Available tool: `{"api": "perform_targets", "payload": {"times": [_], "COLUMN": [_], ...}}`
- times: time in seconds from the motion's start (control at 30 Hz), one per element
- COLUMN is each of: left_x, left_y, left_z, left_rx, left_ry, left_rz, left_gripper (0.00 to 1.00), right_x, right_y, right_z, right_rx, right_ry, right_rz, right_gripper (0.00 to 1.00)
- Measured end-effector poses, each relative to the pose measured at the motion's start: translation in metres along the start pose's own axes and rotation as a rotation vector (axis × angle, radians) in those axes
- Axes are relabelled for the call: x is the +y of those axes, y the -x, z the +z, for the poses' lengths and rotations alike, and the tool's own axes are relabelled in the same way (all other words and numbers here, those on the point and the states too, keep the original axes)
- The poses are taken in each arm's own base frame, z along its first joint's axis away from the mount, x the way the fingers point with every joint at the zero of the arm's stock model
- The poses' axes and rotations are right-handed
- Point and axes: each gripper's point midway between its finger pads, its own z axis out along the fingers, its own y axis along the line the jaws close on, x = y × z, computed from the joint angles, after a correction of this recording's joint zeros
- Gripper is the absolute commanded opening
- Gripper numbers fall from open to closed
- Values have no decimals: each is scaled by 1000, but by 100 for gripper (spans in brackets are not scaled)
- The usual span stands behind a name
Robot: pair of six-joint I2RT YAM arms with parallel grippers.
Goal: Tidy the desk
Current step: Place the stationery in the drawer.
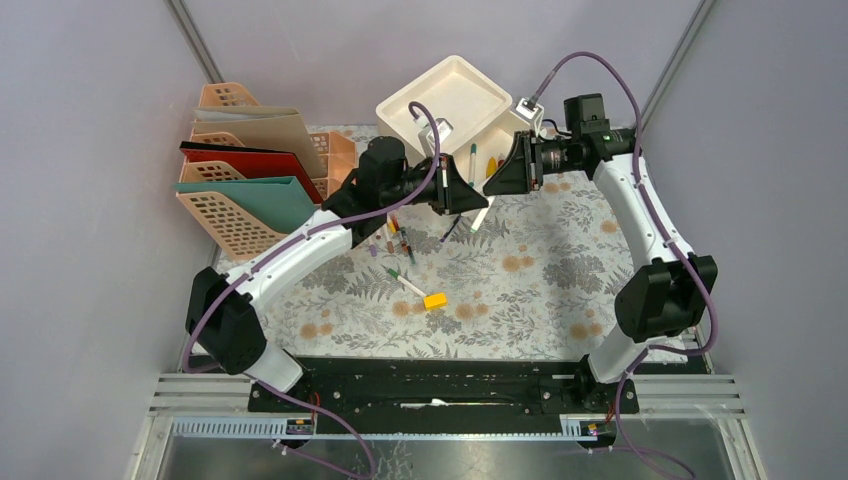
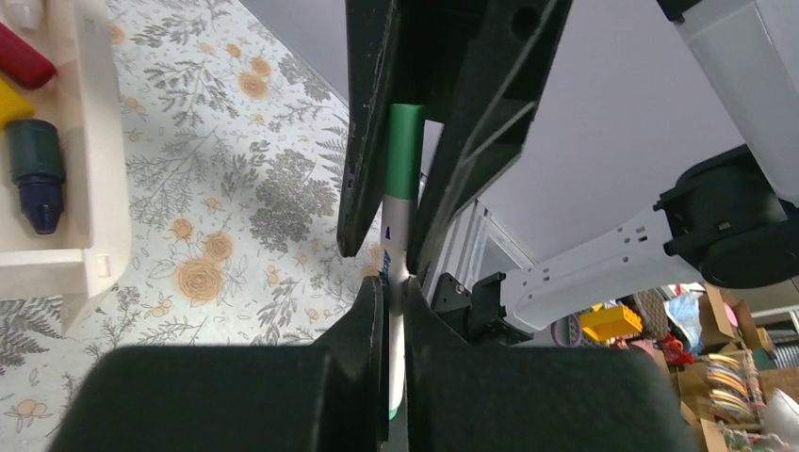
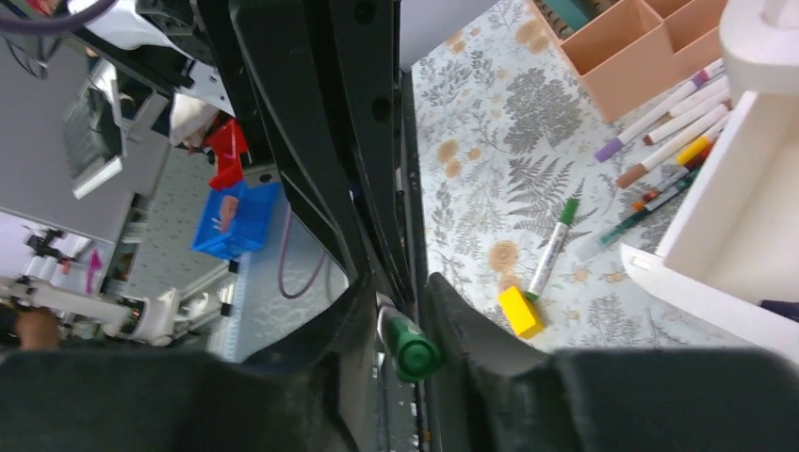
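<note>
Your left gripper (image 2: 394, 292) is clamped on a marker (image 2: 405, 151) by its white barrel, up above the desk (image 1: 540, 290), while your right gripper (image 3: 403, 297) is closing on the green cap. Blue print on the barrel is too blurred to read.

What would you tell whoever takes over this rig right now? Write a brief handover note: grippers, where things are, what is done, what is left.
Left gripper: shut on a green-capped marker, held above the desk.
Right gripper: fingers flank that marker's cap; a firm grip is not certain.
Done: a few markers lie in the tray.
Left: finish the hand-over, then clear the loose markers, the green marker and the yellow block off the desk.
</note>
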Motion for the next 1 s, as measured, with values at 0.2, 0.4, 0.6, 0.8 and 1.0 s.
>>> {"api": "perform_targets", "payload": {"times": [0.2,0.4,0.6,0.8,1.0], "left_x": [1,14,37,46,69], "left_y": [1,-9,-9,14,5], "left_z": [-1,-7,-35,-79,-97], "left_rx": [2,55,62,-64,-79], "left_ry": [-1,68,269,486,608], "left_rz": [18,61,179,274,262], "left_gripper": [26,56,87,99,99], "right_x": [1,-4,-24,-57,-109], "right_y": [0,11,41,68,76], "right_z": [3,3,-4,-17,-22], "right_rx": [3,11,17,0,-47], "right_ry": [10,-36,-187,-394,-557], "right_rz": [12,-26,-159,-215,-95], "right_gripper": [0,0,0,0,0]}}
